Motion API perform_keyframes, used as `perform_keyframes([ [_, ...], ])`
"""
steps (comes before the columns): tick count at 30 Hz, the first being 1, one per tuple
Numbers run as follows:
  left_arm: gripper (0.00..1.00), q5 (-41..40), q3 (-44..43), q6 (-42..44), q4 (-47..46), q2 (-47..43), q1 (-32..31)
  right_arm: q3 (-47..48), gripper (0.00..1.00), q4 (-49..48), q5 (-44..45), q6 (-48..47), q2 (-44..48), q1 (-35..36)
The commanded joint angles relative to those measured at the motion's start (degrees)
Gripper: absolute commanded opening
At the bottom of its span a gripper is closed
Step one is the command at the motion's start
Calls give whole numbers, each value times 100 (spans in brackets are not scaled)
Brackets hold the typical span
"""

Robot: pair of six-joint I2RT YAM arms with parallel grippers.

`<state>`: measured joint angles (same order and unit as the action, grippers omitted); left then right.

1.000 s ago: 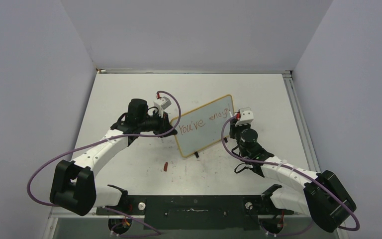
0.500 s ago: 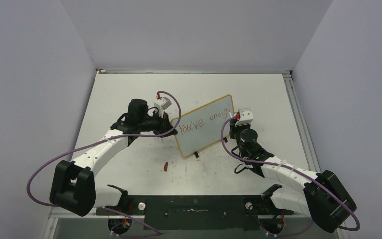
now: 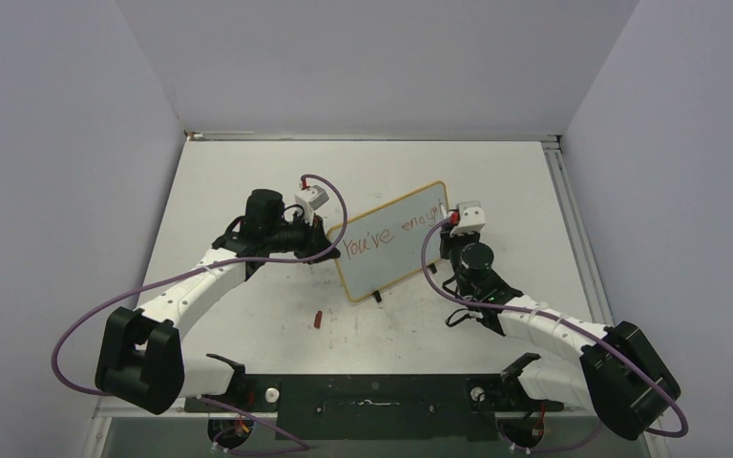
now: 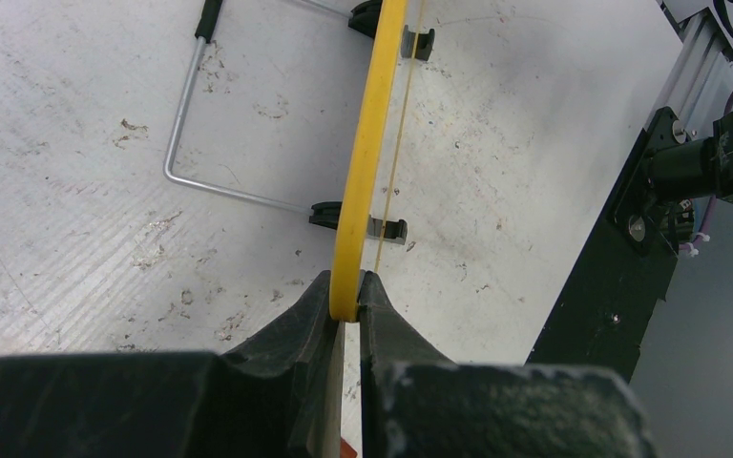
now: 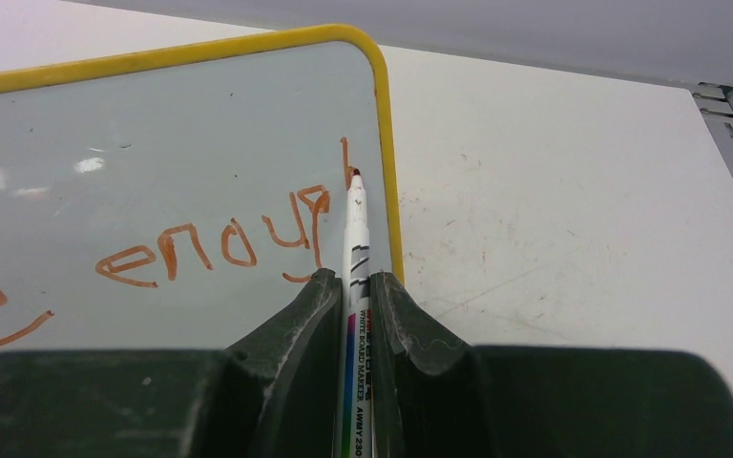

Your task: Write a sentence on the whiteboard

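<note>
1. Two end effectors met at the whiteboard [image 3: 396, 262], which stood propped on a wire stand [image 4: 186, 124] on the counter [image 3: 239, 181].
2. The left end effector [image 4: 345, 286] was closed tight on the whiteboard's yellow rim, at its left edge.
3. The right end effector [image 5: 353, 291] was clamped around a marker [image 5: 355, 229], near the whiteboard's right edge.
4. The marker's tip touched the whiteboard's face just inside the rim, at the foot of a short red stroke.
5. The sentence [image 3: 391, 232], in red, read roughly "You've enoug" across the whiteboard.
6. A small red cap [image 3: 317, 320] lay in front of the whiteboard.
</note>
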<state>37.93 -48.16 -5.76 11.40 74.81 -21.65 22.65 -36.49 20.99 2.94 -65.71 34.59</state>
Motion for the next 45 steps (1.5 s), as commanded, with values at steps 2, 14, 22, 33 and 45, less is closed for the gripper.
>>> perform_keyframes([
  [2,0,-436,17,154,527,52,-24,231,5,-227,209,-39,-73,-25],
  [14,0,-436,11,154,521,35,-24,215,5,-143,118,67,-161,-78],
  [22,0,-426,9,141,519,22,-24,71,5,22,79,203,-128,-84],
  [33,0,-446,9,90,496,-6,-24,-167,5,209,113,369,22,-66],
  [45,0,-449,0,40,493,-52,-24,-163,5,234,155,342,82,-52],
])
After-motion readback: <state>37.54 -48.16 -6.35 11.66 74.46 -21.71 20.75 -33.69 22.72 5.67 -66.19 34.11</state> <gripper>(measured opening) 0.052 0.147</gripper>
